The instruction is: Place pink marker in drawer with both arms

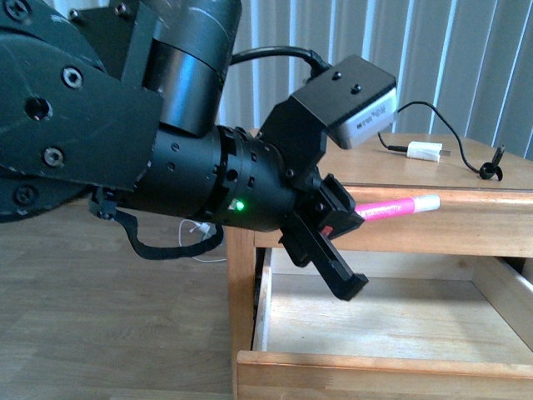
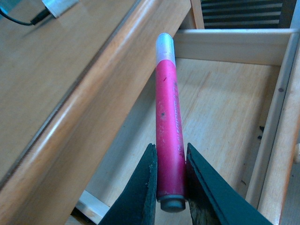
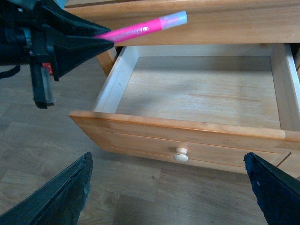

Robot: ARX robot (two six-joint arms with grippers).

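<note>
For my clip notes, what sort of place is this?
Likely a home room or small office: a light-wood table with an open drawer, vertical blinds behind it, and a wood-plank floor.

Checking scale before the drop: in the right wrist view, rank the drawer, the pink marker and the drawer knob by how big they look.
Largest to smallest:
1. drawer
2. pink marker
3. knob
The differences are plain, so nearness to the camera leaves no doubt.
</note>
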